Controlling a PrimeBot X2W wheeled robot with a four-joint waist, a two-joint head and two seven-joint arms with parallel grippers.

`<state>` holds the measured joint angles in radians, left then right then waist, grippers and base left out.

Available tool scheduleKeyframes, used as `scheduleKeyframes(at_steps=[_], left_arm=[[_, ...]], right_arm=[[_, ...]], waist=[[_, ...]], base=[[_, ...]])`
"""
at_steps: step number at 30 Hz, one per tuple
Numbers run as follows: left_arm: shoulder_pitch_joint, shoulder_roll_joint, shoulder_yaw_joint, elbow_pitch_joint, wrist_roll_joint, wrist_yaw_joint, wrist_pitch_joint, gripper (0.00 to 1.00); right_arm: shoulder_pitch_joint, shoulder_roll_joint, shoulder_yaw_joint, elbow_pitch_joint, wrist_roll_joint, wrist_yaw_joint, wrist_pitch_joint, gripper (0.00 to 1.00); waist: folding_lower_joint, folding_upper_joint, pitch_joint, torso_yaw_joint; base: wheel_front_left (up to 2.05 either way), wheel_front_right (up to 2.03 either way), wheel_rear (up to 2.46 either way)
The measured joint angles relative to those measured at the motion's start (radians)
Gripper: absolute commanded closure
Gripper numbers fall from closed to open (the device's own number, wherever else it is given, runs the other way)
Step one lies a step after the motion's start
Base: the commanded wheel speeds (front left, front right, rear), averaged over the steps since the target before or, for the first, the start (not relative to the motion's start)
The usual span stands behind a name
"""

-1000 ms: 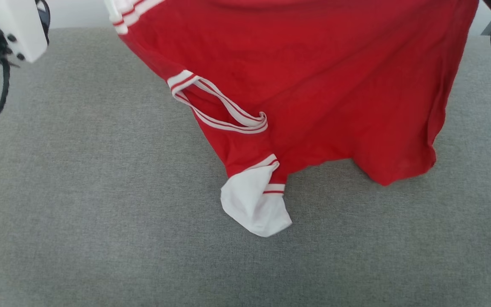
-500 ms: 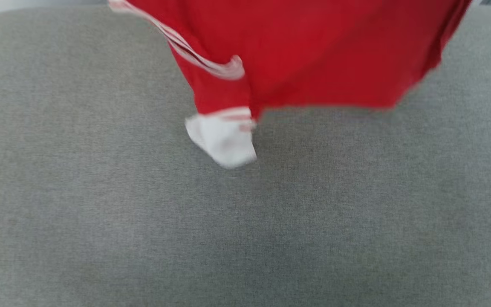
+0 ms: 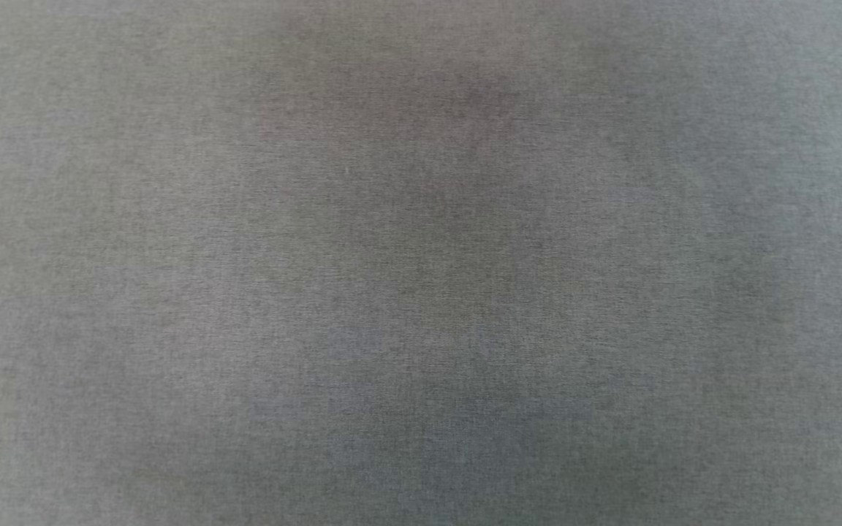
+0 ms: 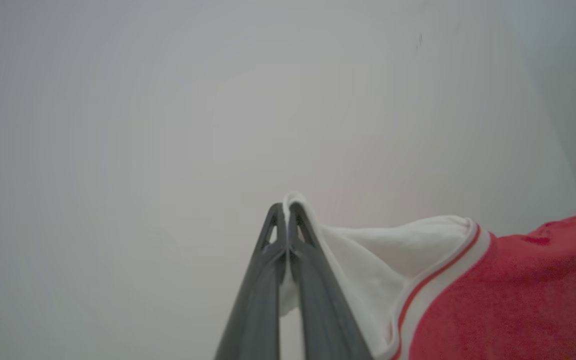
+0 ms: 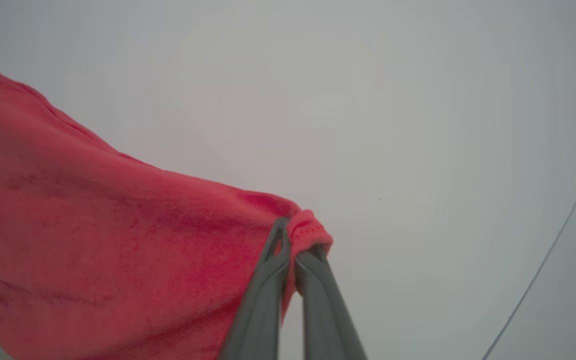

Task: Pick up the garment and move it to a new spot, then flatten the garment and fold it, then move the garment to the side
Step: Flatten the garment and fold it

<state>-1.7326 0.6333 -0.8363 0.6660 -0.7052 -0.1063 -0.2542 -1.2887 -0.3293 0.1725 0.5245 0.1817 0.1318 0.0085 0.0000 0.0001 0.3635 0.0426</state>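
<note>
No readable text (garment included)

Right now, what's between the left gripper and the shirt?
Nothing. In the left wrist view the left gripper is shut directly on the white sleeve of the shirt, cloth pinched between its fingers with no gap.

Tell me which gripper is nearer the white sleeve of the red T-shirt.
Left. The left gripper is shut on the white fabric sleeve at its edge; the right gripper pinches a red edge of the soft red T-shirt, not that sleeve.
</note>
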Motion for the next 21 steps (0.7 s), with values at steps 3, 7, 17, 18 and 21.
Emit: scheduleKeyframes(at_steps=[3, 7, 17, 18, 21], left_arm=[[0.085, 0.007, -0.049, -0.004, -0.035, -0.017, 0.013, 1.0], [0.193, 0.05, -0.121, -0.061, -0.106, -0.022, 0.066, 1.0], [0.469, 0.199, -0.242, -0.292, -0.363, -0.023, 0.208, 1.0], [0.493, 0.21, -0.246, -0.309, -0.382, -0.023, 0.223, 1.0], [0.563, 0.247, -0.264, -0.38, -0.431, -0.015, 0.259, 1.0]], right_arm=[[0.05, -0.012, 0.053, 0.028, 0.051, 0.0, 0.038, 1.0], [0.147, -0.038, 0.116, 0.027, 0.137, 0.0, 0.112, 1.0], [0.401, -0.111, 0.188, -0.126, 0.338, 0.0, 0.297, 1.0], [0.422, -0.117, 0.185, -0.146, 0.351, 0.0, 0.31, 1.0], [0.487, -0.135, 0.181, -0.207, 0.378, 0.0, 0.355, 1.0]], waist=[[0.0, -0.0001, -0.002, 0.011], [0.0, 0.0, -0.005, 0.02], [0.0, 0.0, -0.012, 0.028], [0.0, 0.0, -0.013, 0.028], [0.0, 0.0, -0.019, 0.029]], base=[[0.0, 0.0, 0.0], [0.0, 0.0, 0.0], [0.0, 0.0, 0.0], [0.0, 0.0, 0.0], [0.0, 0.0, 0.0]])
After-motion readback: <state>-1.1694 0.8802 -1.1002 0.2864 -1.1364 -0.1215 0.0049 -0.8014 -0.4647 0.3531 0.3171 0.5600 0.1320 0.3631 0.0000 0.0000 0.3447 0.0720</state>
